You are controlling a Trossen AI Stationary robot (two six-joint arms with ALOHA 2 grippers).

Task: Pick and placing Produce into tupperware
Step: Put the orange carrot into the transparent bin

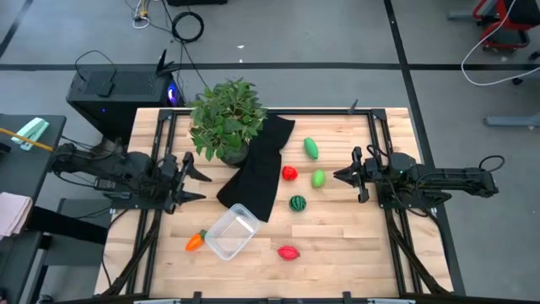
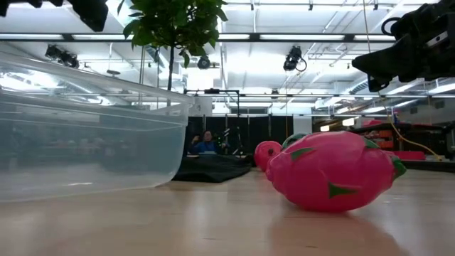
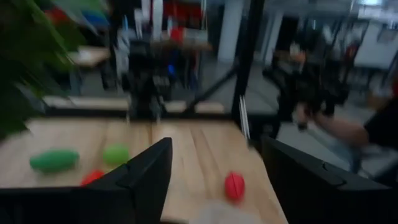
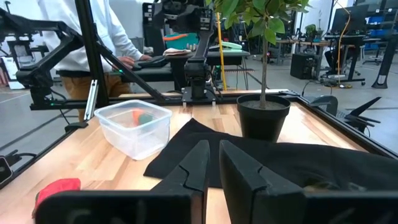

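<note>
The left gripper (image 1: 196,177) hangs over the left side of the wooden table (image 1: 337,253), near the potted plant (image 1: 226,118). Its fingers (image 3: 146,180) stand wide apart with nothing between them. The right gripper (image 1: 344,176) waits over the right side of the table, fingers nearly together and holding nothing.

The clear container (image 1: 229,231) sits toward the near left of the table, just beside the near end of a black cloth (image 1: 257,169) that runs from the plant toward it. The orange carrot (image 1: 195,241) lies against the container's left edge, outside it on the wood as seen from above.

The other toys are spread on the table to the right of the cloth. A long green one (image 1: 311,148) lies farthest back. A red one (image 1: 289,173) and a light green one (image 1: 319,178) sit side by side nearer the middle. A dark green striped one (image 1: 297,203) is just nearer than those. A second red one (image 1: 288,252), with green flecks, lies near the front, right of the container and apart from it.

A person in a white top (image 4: 93,37) stands beyond the table.
</note>
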